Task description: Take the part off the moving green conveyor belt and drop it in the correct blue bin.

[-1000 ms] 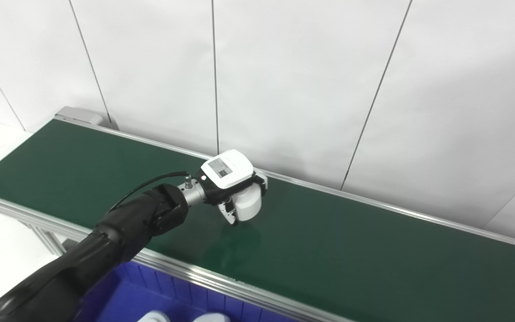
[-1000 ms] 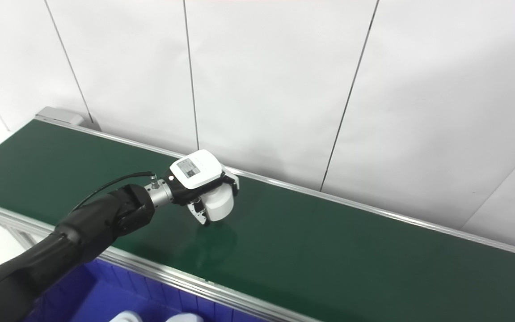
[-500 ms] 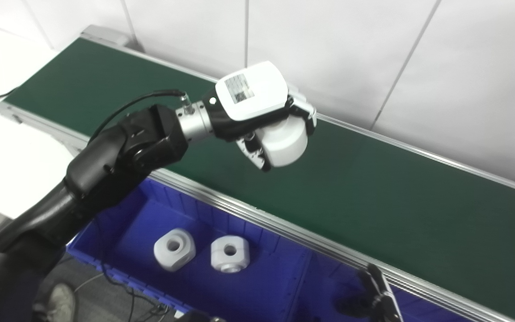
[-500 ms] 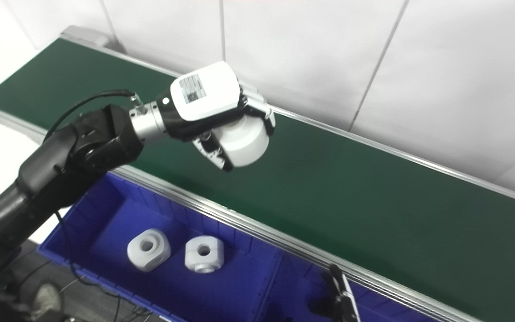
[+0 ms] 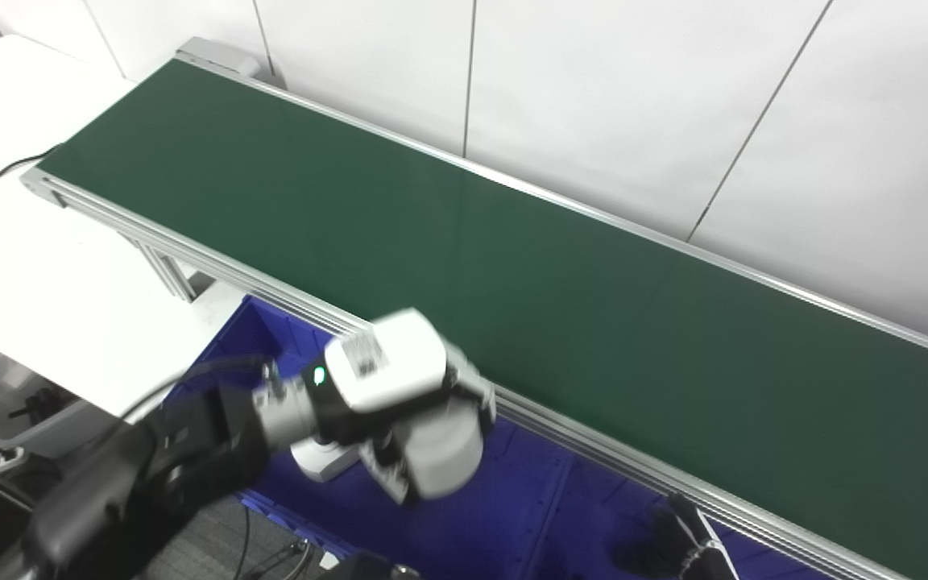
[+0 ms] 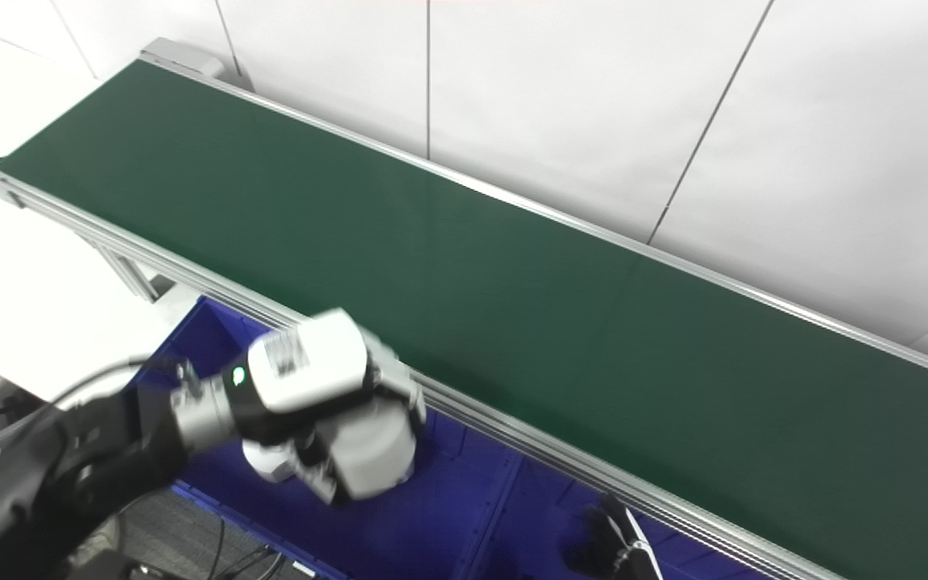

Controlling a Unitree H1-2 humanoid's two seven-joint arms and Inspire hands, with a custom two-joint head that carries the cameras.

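While the green conveyor belt (image 5: 561,298) runs bare from far left to near right, the left hand (image 5: 399,411) hangs over the blue bin (image 5: 504,507) on the near side of the belt's aluminium rail (image 5: 593,447). Its fingers are wrapped round a white cylindrical part (image 5: 444,459), clamped from both sides, with the part's rounded body showing below the hand's white back cover. A small green light glows at the wrist. The hand and part are blurred, so finer detail is hard to make out. Just beside the held part, to its left and lower down, another white part (image 5: 323,463) lies on the bin floor, mostly hidden by the hand. A divider wall (image 5: 548,515) splits the bin, and the held part is over the left compartment. Down at the bottom edge, right of centre, dark fingertips of the right hand (image 5: 685,544) poke into view; whether they are spread or curled, I cannot tell. A white table (image 5: 37,266) sits at the left.
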